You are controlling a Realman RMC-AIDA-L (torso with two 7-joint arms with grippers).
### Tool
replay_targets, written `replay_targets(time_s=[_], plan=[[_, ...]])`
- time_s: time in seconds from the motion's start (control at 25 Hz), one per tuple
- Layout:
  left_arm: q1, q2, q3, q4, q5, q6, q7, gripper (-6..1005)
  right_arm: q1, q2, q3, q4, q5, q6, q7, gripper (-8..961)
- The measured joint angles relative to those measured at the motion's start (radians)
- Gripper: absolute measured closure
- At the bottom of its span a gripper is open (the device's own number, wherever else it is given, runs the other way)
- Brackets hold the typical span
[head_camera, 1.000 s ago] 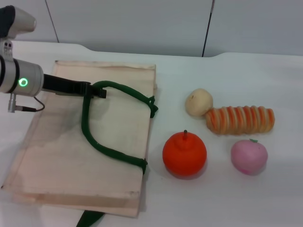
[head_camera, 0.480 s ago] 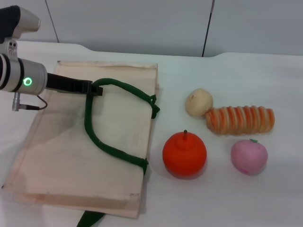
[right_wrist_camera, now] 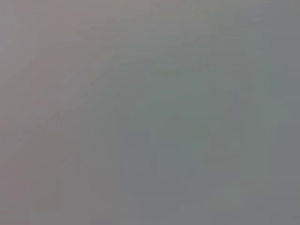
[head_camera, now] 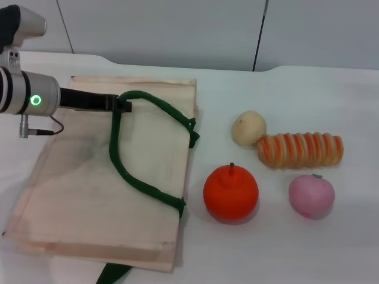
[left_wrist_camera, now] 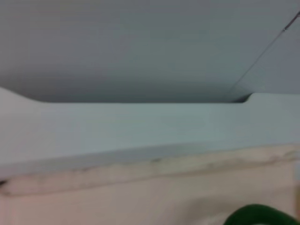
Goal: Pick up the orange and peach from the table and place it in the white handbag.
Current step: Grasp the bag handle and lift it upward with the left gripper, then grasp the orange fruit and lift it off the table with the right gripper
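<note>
Orange round toy fruit (head_camera: 231, 193) and pink peach (head_camera: 311, 196) sit on the white desk (head_camera: 296, 248); left end effector (head_camera: 122, 106) is clamped on the cream handbag's (head_camera: 89, 195) green strap (head_camera: 127, 177).

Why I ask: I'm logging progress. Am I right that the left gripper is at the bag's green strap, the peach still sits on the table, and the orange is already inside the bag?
Not quite. The orange is not in the bag; the head view shows it on the table, between bag and peach. The rest holds: the left gripper is at the green strap.
</note>
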Motion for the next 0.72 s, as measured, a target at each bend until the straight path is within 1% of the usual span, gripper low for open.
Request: replay_targets(time_s=[0.08,0.2,0.32,0.48,0.6,0.72], plan=[[0.010,0.003,-0.001,0.001,-0.046,-0.030,0.023,878,-0.002,0.000,-0.010,0.000,-0.015,-0.004,0.004,63],[0.032,0.016,-0.003,0.012,-0.133,-0.108,0.064,879,-0.004,-0.003,-0.050,-0.030,-0.106,-0.055,0.076,63],[0.055,0.037,-0.003,0.012,-0.226,-0.185,0.102,879,-0.003,-0.005,-0.117,-0.134,-0.268,-0.173,0.249,64],[0.084,0.063,-0.002,0.006,-0.335,-0.255,0.129,879,0.014,-0.006,-0.219,-0.312,-0.501,-0.380,0.452,65],[0.102,0.076,-0.003,0.006,-0.394,-0.284,0.133,879,0.038,-0.008,-0.292,-0.418,-0.652,-0.516,0.540,66],[0.116,0.085,-0.003,0.005,-0.448,-0.311,0.139,880,0.062,-0.007,-0.342,-0.466,-0.771,-0.621,0.566,67]])
